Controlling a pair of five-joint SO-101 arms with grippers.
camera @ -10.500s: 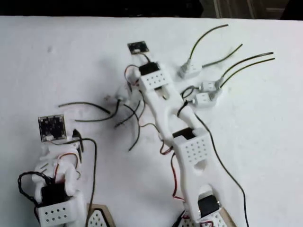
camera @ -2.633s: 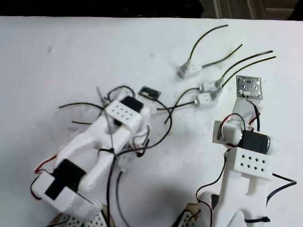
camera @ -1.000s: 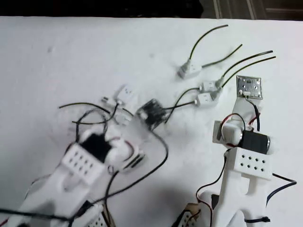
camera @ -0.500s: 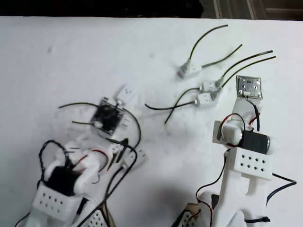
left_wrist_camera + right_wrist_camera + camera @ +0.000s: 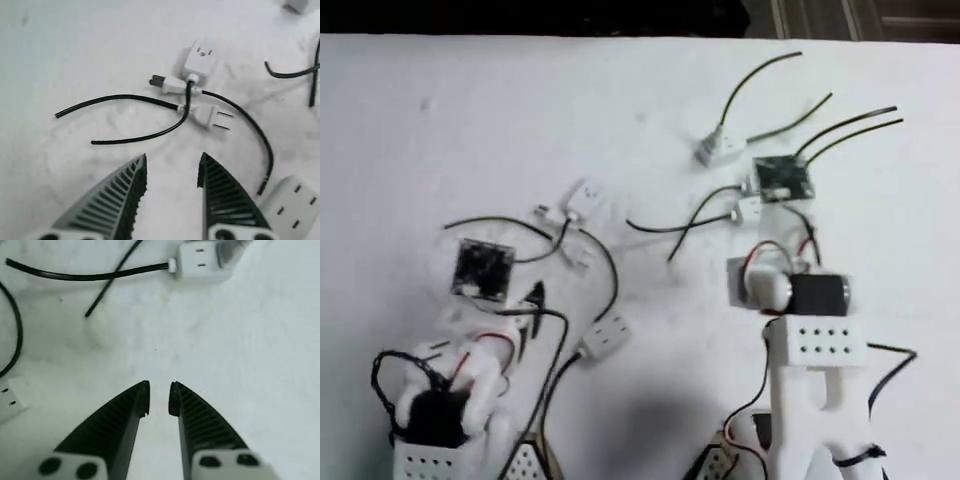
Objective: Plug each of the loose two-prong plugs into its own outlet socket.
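1. Left claw (image 5: 172, 160) hangs released over the table (image 5: 60, 50), its ribbed fingers (image 5: 125, 190) well parted and gripping nothing.
2. Just past its tips the near plug (image 5: 210, 115) lies flat on the table, both prongs bare and touching no socket.
3. Close by that claw rests the grey socket (image 5: 292, 202), slots facing up. From the high view it sits between the two arms, nearer the left one, with a cord trailing from it.
4. Farther out, the far plug (image 5: 167, 83) lies just beside the white socket (image 5: 201, 52) and is not pushed in. Black wires (image 5: 125, 98) cross one another around both plugs.
5. Right claw (image 5: 158, 390) is also released, with only a narrow gap between its tips and nothing in it, above bare table.
6. Beyond it lies the two-slot socket (image 5: 200, 262), slots up, a black wire running from one end.
7. Farthest, seen from above, the far socket (image 5: 720, 150) sits apart from the others, two dark wires curving away from it.
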